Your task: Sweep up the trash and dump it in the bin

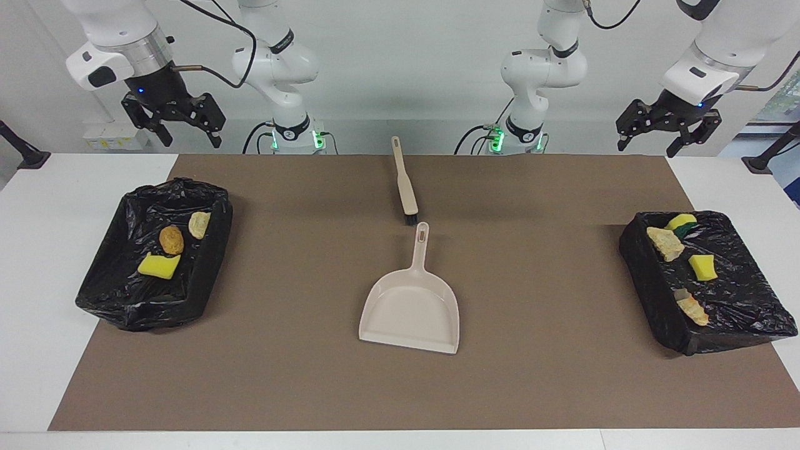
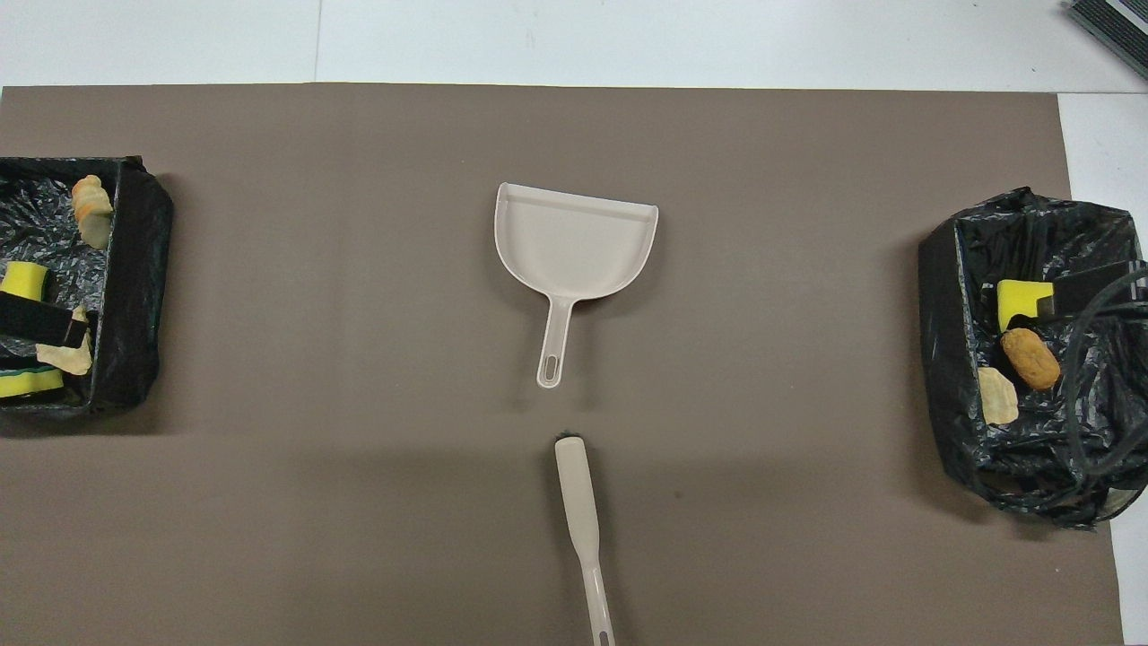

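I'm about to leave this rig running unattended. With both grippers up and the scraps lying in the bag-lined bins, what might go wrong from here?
1. The right gripper hangs open over the crumpled bin at its end; a low pass might snag the loose bag.
2. The brush lies close to the dustpan handle, so grabbing either might knock the other.
3. The left gripper, also open, is over the edge of the other bin; its pastry piece lies near the rim and might spill if bumped.

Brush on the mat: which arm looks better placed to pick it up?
Right, but only narrowly. The brush lies midway between both arms; the right arm hangs slightly closer to it than the left arm, and both have open jaws holding nothing.
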`<state>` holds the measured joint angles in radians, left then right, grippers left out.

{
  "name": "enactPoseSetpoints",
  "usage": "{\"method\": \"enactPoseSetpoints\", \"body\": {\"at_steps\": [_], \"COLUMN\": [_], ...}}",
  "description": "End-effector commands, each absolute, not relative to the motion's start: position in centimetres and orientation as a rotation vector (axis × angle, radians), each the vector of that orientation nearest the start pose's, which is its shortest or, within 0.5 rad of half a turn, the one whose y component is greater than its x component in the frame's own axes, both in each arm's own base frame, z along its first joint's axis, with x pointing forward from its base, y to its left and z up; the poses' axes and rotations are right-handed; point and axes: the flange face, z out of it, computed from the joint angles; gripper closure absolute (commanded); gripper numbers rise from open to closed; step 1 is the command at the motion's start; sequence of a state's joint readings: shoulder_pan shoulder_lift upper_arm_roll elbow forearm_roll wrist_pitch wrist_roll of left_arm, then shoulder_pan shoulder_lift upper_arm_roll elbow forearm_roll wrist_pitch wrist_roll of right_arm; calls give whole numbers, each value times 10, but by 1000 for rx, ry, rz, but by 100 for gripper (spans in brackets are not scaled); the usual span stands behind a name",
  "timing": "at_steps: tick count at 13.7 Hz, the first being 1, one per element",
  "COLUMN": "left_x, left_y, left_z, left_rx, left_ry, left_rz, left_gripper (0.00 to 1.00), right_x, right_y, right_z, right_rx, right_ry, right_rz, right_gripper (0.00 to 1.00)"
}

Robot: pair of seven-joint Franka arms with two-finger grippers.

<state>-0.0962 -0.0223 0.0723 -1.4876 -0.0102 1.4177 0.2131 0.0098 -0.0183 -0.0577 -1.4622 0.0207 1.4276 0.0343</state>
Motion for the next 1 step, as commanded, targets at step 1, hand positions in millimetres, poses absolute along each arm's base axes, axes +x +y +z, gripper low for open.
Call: {"method": "enactPoseSetpoints", "body": {"at_steps": [1], "left_x": [531], "left_y": [-11], "left_z": [666], "left_rx": [-3146], "left_ry": [386], "left_rz": [81], "left_gripper": [0], "right_x": [527], "right_y": [-22], "right_z": [675], "right_rx": [-3098], "right_ry": [146], "right_rz": [36], "right_gripper": [0]}}
